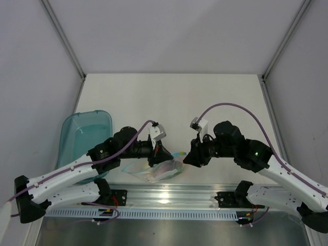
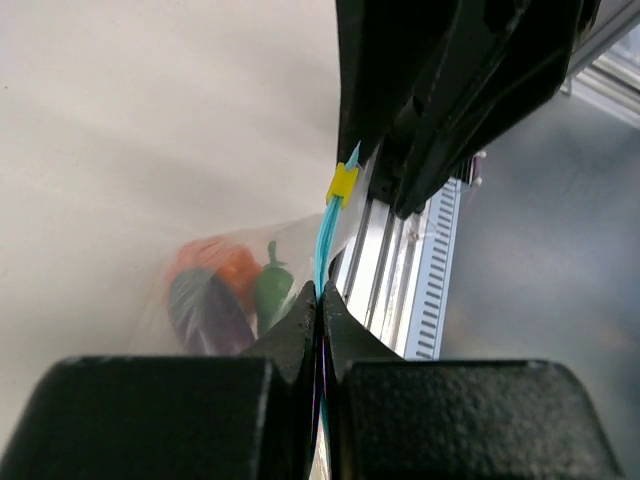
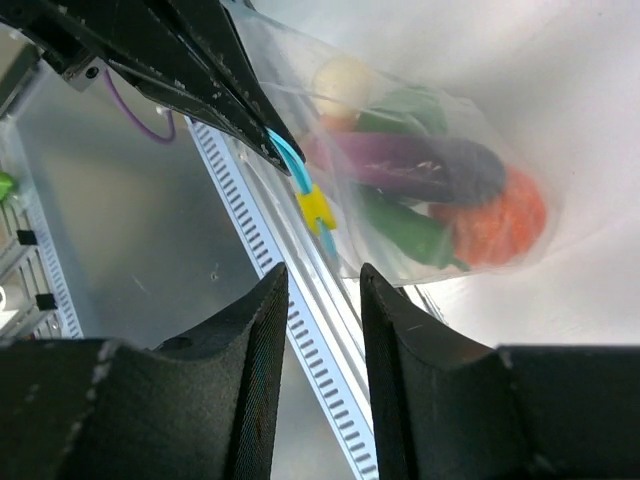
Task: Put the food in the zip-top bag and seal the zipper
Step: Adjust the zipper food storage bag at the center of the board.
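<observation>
The clear zip-top bag [image 1: 163, 170] hangs just above the table's near edge, held up by its mouth. My left gripper [image 1: 157, 155] is shut on the light-blue zipper [image 2: 324, 238], which carries a yellow slider [image 2: 341, 183]. The food sits inside the bag: purple eggplant [image 3: 420, 165], orange fruit [image 3: 500, 225], green pepper [image 3: 405, 228] and a cream egg [image 3: 341, 80]. My right gripper [image 1: 190, 158] is open and empty, its fingers [image 3: 255, 330] just short of the slider [image 3: 315, 205] and the zipper's end.
A teal translucent tray [image 1: 84, 136] lies at the left. A slotted metal rail [image 1: 169, 195] runs along the table's near edge, right under the bag. White walls close in the sides and back.
</observation>
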Robot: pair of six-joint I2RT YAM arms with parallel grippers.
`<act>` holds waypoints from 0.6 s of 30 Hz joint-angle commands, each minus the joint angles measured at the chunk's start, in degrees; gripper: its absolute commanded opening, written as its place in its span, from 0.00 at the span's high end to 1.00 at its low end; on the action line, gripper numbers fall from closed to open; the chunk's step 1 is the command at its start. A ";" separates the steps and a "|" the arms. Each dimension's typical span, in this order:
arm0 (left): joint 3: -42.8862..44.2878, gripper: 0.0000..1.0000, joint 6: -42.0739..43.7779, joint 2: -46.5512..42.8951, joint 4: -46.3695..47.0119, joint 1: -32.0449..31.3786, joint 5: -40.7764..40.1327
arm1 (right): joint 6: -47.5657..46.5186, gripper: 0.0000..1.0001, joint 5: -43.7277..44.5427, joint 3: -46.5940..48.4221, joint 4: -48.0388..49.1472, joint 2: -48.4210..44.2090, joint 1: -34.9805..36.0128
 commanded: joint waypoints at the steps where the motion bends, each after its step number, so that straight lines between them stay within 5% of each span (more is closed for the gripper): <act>1: 0.51 0.99 -5.36 0.24 4.47 1.44 5.28 | 4.22 0.63 0.92 -3.84 9.72 -3.66 -0.03; 14: 1.48 0.99 -9.93 -0.64 7.55 2.93 13.55 | 1.59 0.65 2.50 -9.48 20.28 -6.66 -0.56; 18: 1.30 0.99 -11.52 -1.87 7.98 3.99 15.04 | 1.06 0.66 -3.11 -11.14 22.30 -7.45 -1.44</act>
